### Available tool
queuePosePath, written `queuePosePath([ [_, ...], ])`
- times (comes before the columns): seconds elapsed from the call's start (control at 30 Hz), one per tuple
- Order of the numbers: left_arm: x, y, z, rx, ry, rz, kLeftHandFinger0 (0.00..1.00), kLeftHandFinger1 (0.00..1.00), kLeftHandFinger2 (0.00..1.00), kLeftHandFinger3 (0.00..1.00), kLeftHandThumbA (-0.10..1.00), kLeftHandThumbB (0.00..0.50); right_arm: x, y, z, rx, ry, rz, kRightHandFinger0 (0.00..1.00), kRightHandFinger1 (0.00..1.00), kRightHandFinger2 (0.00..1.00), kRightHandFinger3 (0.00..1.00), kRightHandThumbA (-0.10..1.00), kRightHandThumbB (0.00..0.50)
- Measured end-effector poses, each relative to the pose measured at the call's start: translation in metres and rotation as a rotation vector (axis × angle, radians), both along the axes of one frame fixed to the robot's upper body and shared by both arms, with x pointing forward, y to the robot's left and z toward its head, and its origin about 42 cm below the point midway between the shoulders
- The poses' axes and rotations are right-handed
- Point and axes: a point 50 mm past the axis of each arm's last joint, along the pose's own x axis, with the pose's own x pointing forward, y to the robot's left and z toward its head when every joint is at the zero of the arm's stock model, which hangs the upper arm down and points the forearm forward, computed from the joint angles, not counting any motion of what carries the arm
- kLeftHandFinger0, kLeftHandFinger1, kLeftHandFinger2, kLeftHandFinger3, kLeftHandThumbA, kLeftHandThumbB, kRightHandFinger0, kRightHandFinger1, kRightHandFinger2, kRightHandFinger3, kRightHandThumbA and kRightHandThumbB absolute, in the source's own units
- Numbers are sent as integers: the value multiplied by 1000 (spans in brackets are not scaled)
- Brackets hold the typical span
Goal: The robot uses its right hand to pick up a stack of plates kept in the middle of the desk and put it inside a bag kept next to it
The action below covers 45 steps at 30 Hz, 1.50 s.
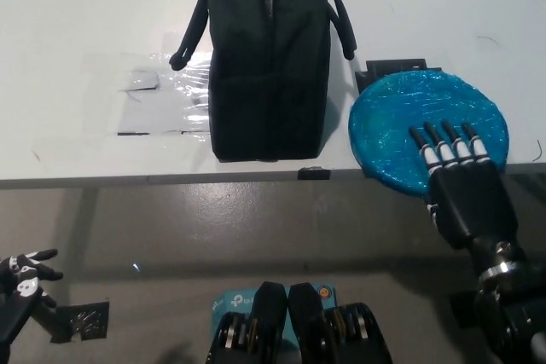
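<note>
Head view shows us the stack of plates [426, 121], blue and wrapped in shiny film, lying flat on the white desk [77, 14] with its near edge hanging slightly past the desk's front edge. Our right hand [461, 189] reaches in from below, and its fingers [450, 149] lie extended side by side over the near right part of the plates, slightly apart from one another, holding nothing; we cannot tell whether they touch the film or hover just above it. The palm sits behind the fingers, off the desk's front edge. Beyond the fingertips, at the far left rim of the plates, a small dark flat piece [394, 66] shows from under the stack. To the left of the fingers, just beside the plates but apart from them, stands the black bag [269, 66], upright, with its top zip running away from us and its handles [339, 19] drooping down both sides. A small black tab [313, 173] sits on the desk's front edge near the bag's near corner. Farther left of the bag, a patch of clear tape [162, 95] glints on the desk. Our left hand [21, 274] rests well apart from all this, low at the far left below the desk, its fingers loosely spread around nothing.
</note>
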Motion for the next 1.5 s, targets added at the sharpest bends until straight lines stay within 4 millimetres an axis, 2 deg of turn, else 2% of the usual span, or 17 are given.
queuePosePath([
  [0.3, 1, -1, 0, 1, -7, -9, 291, 517, 635, 721, -100, 60, -10, 8, -23, 17, 63, 3, 1000, 1000, 1000, 1000, 776, 500],
  [0.37, 1, -1, 1, 2, -10, -11, 271, 505, 620, 707, -100, 39, -11, 7, -23, 17, 64, 2, 1000, 1000, 1000, 1000, 787, 500],
  [0.5, 1, -2, 1, 2, -15, -17, 234, 478, 592, 639, -100, 2, -12, 6, -22, 18, 63, 0, 1000, 1000, 1000, 1000, 702, 500],
  [0.67, 1, -2, 1, 2, -19, -26, 224, 479, 569, 601, -100, 29, -9, -3, -19, 17, 54, -32, 1000, 1000, 1000, 1000, 663, 500],
  [0.73, 1, -2, 1, 2, -18, -26, 232, 469, 557, 580, -100, 100, -4, -8, -14, 16, 37, -53, 1000, 1000, 1000, 1000, 698, 500],
  [0.8, 1, -2, 1, 1, -19, -26, 231, 464, 556, 573, -100, 233, 5, -11, -7, 1, 2, -76, 1000, 1000, 1000, 1000, 708, 500],
  [0.87, 1, -2, 1, 1, -20, -26, 228, 476, 573, 577, -100, 290, 14, -16, -2, -25, -32, -90, 1000, 1000, 1000, 1000, 592, 500],
  [1.03, -1, -3, 0, -1, -18, -25, 244, 470, 560, 575, -100, 291, 39, -24, -1, -56, -82, -122, 1000, 1000, 1000, 1000, 377, 500],
  [1.1, -1, -3, -1, -2, -17, -25, 262, 465, 567, 583, -100, 298, 49, -28, -3, -70, -87, -134, 1000, 1000, 1000, 1000, 266, 429],
  [1.13, -1, -3, -1, -3, -17, -25, 249, 460, 570, 586, -100, 293, 52, -29, -4, -74, -94, -137, 1000, 1000, 1000, 1000, 135, 314],
  [1.17, -1, -3, -1, -3, -17, -25, 246, 458, 571, 587, -100, 291, 53, -29, -4, -76, -96, -139, 1000, 1000, 1000, 1000, 123, 352],
  [1.2, -1, -3, -1, -3, -17, -24, 243, 458, 573, 587, -100, 297, 58, -32, -7, -85, -104, -143, 997, 1000, 1000, 1000, 97, 298],
  [1.23, -1, -3, -1, -3, -16, -24, 258, 474, 584, 594, -100, 299, 60, -34, -9, -93, -105, -144, 745, 783, 737, 1000, 38, 260],
  [1.27, -1, -3, -1, -3, -16, -24, 263, 478, 588, 596, -100, 297, 62, -35, -11, -101, -109, -143, 588, 625, 582, 1000, 20, 231],
  [1.33, -1, -3, -2, -2, -15, -25, 282, 490, 602, 599, -100, 281, 66, -39, -16, -121, -113, -139, 476, 485, 496, 1000, 49, 214],
  [1.43, -1, -4, -2, 0, -13, -30, 266, 473, 595, 599, -100, 288, 71, -44, -17, -153, -143, -119, 458, 474, 464, 1000, 104, 224],
  [1.5, 0, -5, -2, 2, -13, -36, 283, 465, 576, 599, -100, 290, 76, -46, -13, -172, -177, -101, 235, 216, 264, 1000, 57, 183],
])
